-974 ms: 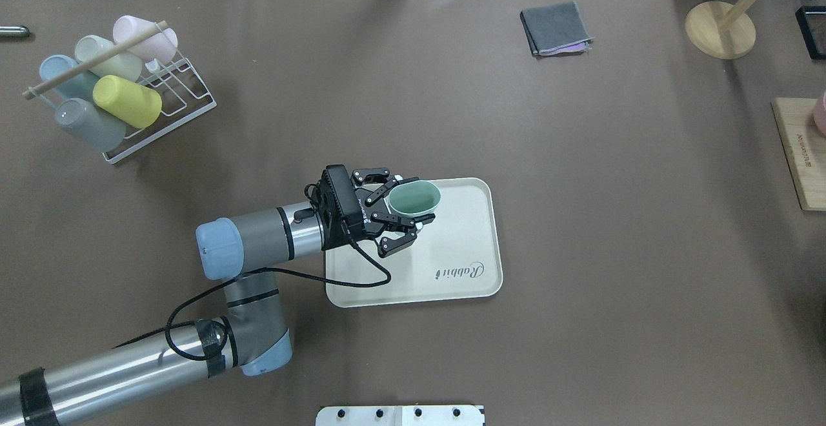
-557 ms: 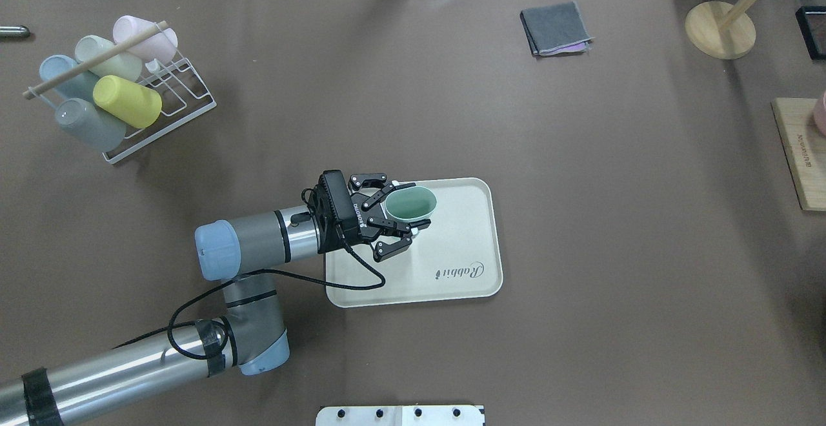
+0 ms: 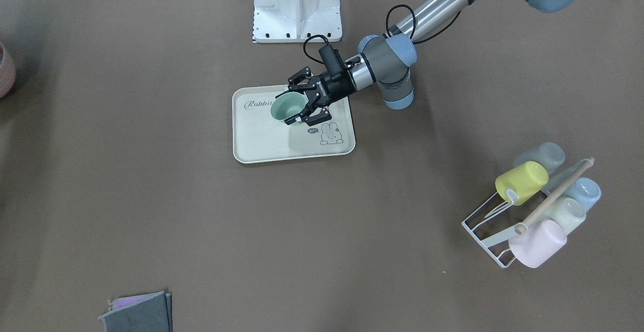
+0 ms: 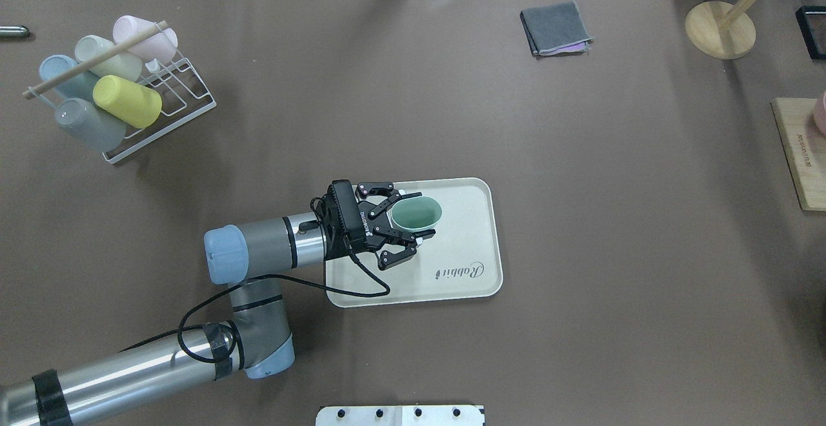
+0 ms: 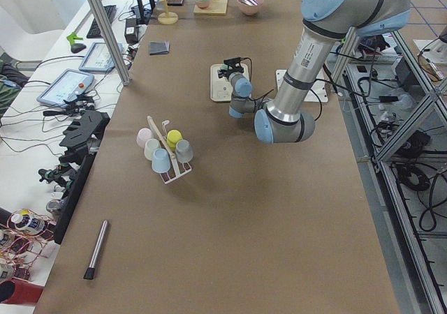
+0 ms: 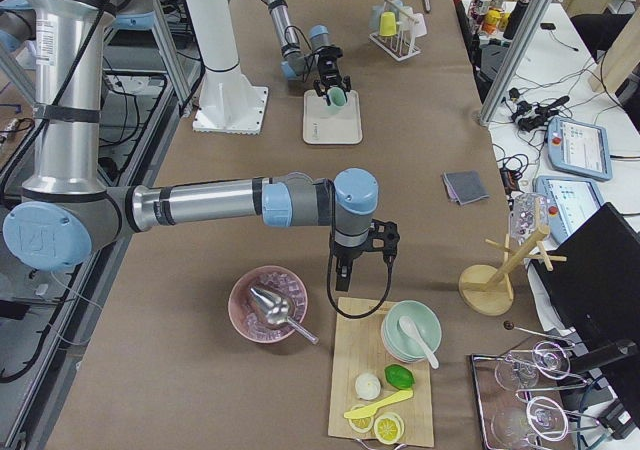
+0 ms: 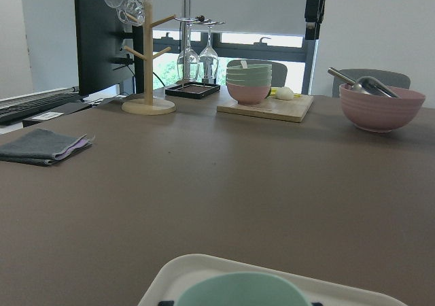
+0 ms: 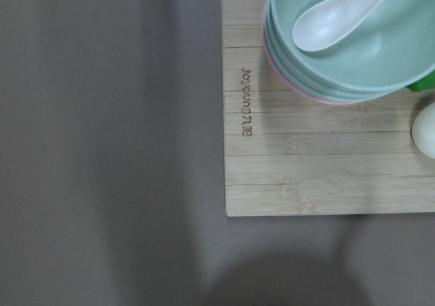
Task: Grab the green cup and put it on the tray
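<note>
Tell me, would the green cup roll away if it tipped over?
Probably yes: the green cup is round and has no handle, so it would likely roll. It looks like light, stiff plastic, so it probably wouldn't break.

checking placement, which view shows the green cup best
Overhead exterior: the green cup shows clearly, in the left gripper over the tray. Front-facing is similar; side views make it tiny; left wrist only its rim.

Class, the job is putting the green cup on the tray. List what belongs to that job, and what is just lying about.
Belongs to the job:
green cup
tray
left gripper, holding the cup

Just lying about:
yellow cup
grey cloth
wooden stand
bamboo board
pink bowl
</note>
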